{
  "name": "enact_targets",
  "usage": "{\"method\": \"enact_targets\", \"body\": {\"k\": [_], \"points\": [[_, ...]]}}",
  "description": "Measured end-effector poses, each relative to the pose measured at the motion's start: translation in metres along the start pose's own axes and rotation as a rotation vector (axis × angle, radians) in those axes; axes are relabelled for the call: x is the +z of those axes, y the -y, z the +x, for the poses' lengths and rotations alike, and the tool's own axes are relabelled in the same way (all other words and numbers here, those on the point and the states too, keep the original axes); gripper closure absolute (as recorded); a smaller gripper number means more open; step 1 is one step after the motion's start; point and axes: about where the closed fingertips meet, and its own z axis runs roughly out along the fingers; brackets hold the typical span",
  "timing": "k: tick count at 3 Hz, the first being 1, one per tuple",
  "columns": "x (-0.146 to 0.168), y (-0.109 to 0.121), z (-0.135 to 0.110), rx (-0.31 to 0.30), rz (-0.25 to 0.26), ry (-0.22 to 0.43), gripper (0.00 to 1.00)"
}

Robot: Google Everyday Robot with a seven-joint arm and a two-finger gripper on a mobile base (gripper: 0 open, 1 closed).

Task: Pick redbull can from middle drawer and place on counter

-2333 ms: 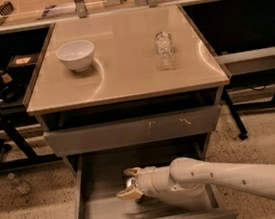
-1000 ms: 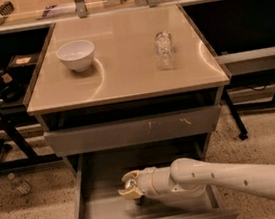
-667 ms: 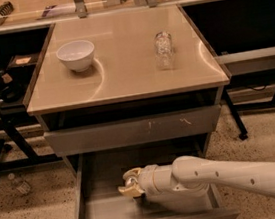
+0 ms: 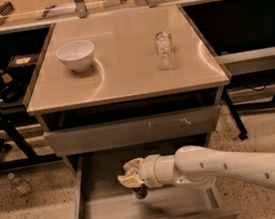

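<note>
counter: glossy smooth beige | bowl: glossy white, possibly ceramic | bottle: clear crinkled plastic | middle drawer: matt grey floor | drawer front above: matt grey, white scuffs | arm: smooth white shell | gripper inside middle drawer: yellowish, matt, over dark redbull can

No text can be read; the gripper is in the open drawer

Gripper: inside the middle drawer, now slightly higher above its floor than before.
Arm: forearm raised a little, sitting higher toward the right edge.
</note>
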Motion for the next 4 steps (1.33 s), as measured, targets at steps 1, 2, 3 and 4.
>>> {"method": "enact_targets", "body": {"k": [1,2,3,4], "points": [[-0.018,0.000,-0.031,0.003,0.025,0.003,1.00],[-0.037,-0.003,-0.065,-0.013,0.044,0.014,1.00],[-0.058,-0.007,-0.099,-0.036,0.054,0.040,1.00],[-0.102,-0.022,-0.166,-0.104,0.067,0.052,1.00]]}}
